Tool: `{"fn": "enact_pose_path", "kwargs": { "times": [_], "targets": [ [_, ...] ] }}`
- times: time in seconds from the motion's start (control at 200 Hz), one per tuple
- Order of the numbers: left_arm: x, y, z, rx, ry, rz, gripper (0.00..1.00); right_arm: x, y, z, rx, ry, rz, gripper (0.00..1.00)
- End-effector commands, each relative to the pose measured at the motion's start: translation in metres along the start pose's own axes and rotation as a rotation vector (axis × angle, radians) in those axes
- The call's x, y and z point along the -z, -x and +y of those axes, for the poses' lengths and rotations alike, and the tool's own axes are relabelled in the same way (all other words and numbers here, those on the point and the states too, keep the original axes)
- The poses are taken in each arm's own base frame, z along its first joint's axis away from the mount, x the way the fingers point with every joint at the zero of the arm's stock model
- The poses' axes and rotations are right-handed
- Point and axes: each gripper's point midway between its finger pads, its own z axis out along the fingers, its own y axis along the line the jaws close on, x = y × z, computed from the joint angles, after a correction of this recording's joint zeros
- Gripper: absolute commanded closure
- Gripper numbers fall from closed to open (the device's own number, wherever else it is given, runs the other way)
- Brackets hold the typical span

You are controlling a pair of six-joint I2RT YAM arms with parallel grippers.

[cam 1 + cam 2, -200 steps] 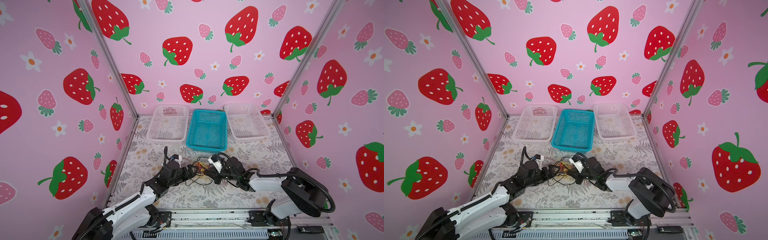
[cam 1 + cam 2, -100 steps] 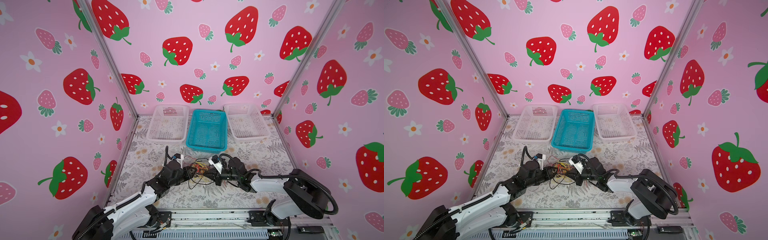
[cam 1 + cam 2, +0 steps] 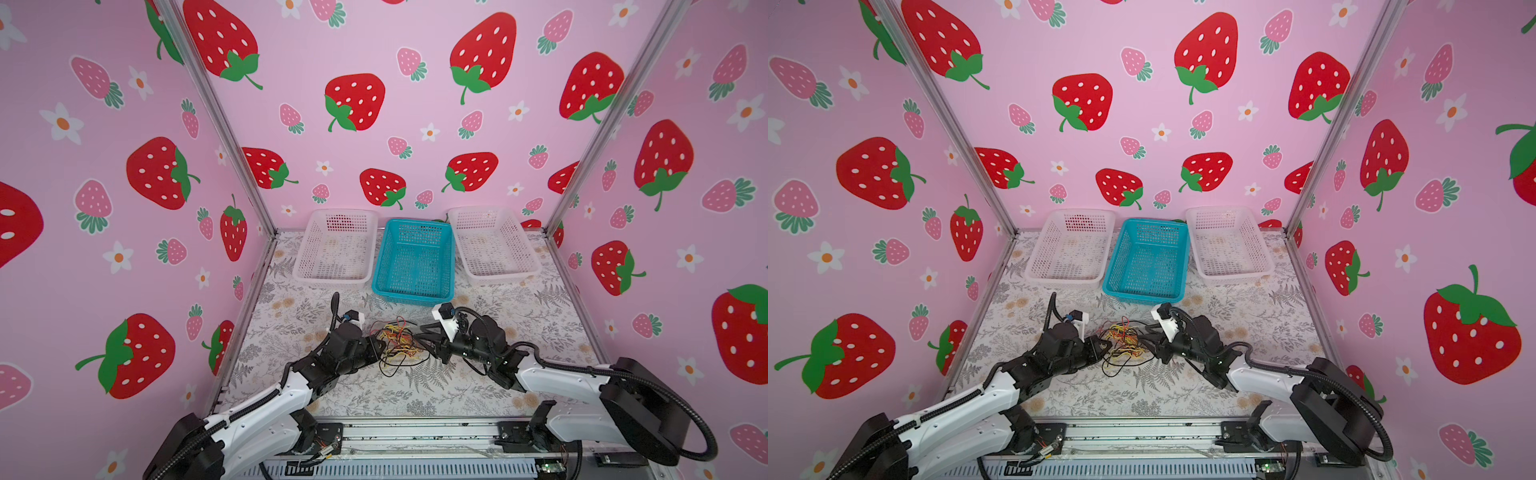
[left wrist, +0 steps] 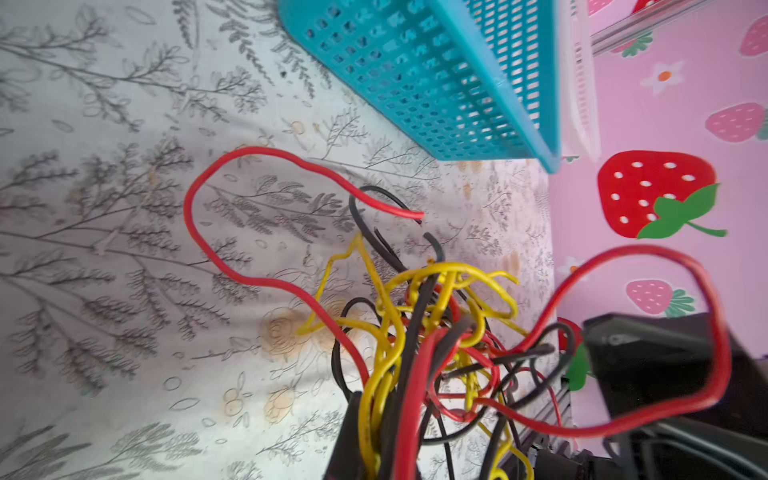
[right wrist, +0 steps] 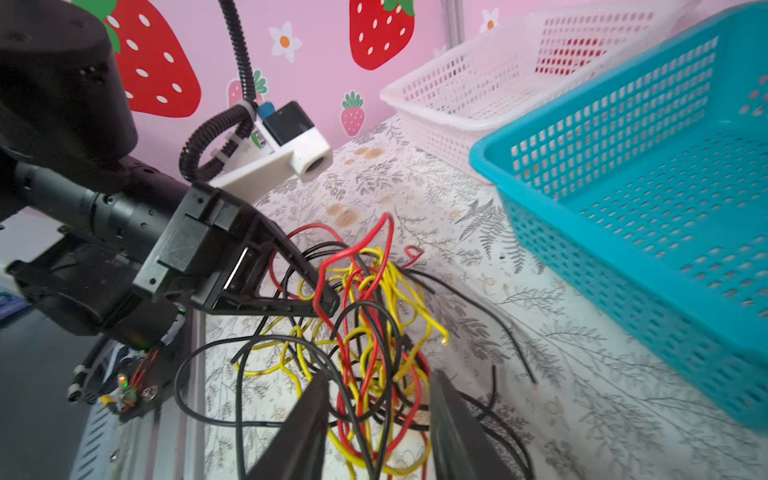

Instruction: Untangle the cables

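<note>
This looks like a robotics lab test cell, not a lived-in room. Pink strawberry-print panels (image 3: pixel 415 104) held in aluminium posts (image 3: pixel 223 137) box in the table behind and to both sides of the left claw (image 3: pixel 379 345) and right claw (image 3: pixel 422 340). A floral sheet (image 3: pixel 299 320) lies under them, and three plastic mesh baskets (image 3: pixel 415 223) sit beyond. On the near side of the claws runs a metal mounting rail (image 3: pixel 415 432), with what may be an exposed circuit board (image 5: pixel 124 392).

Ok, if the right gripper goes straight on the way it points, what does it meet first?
The cables: the right gripper stands open, straddling part of the tangle. Behind the tangle sits the left gripper, shut on the same cables, probably next in line, though depth is unclear.
</note>
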Motion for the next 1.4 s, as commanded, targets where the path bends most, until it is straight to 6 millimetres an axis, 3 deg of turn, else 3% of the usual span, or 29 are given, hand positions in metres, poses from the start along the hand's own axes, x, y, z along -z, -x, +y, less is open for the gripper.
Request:
{"fn": "enact_pose_path", "kwargs": {
  "times": [0.0, 0.12, 0.27, 0.375, 0.46, 0.67, 0.83, 1.015, 1.105, 1.206, 1.396],
  "targets": [
    [0.004, 0.013, -0.013, -0.016, 0.015, -0.014, 1.0, 0.011, 0.011, -0.01, 0.007, -0.066, -0.051, 0.5],
    [0.002, 0.01, -0.018, -0.03, 0.024, 0.029, 1.0, 0.01, 0.015, -0.006, -0.014, -0.045, -0.038, 0.49],
    [-0.002, 0.008, -0.02, -0.042, 0.041, 0.052, 1.0, -0.012, 0.016, 0.006, -0.141, 0.004, 0.047, 0.51],
    [-0.005, 0.006, -0.02, -0.056, 0.053, 0.063, 1.0, -0.016, 0.038, 0.03, -0.165, 0.068, 0.008, 0.49],
    [-0.007, 0.003, -0.021, -0.08, 0.063, 0.081, 1.0, -0.023, 0.052, 0.023, -0.208, -0.006, 0.005, 0.49],
    [-0.006, 0.0, -0.021, -0.107, 0.078, 0.084, 1.0, -0.045, 0.028, 0.0, -0.316, -0.135, 0.166, 0.51],
    [-0.003, 0.0, -0.021, -0.118, 0.082, 0.08, 1.0, -0.044, 0.01, -0.01, -0.365, -0.201, 0.208, 0.51],
    [0.001, 0.0, -0.016, -0.125, 0.096, 0.068, 1.0, -0.039, 0.002, -0.009, -0.374, -0.204, 0.232, 0.51],
    [0.002, 0.0, -0.015, -0.127, 0.094, 0.064, 1.0, -0.04, -0.006, -0.005, -0.391, -0.177, 0.245, 0.54],
    [0.001, -0.001, -0.015, -0.13, 0.095, 0.069, 1.0, -0.04, -0.01, 0.0, -0.406, -0.144, 0.245, 0.66],
    [-0.002, -0.004, -0.014, -0.131, 0.096, 0.079, 1.0, -0.039, 0.002, 0.007, -0.387, -0.11, 0.21, 0.91]
  ]
}}
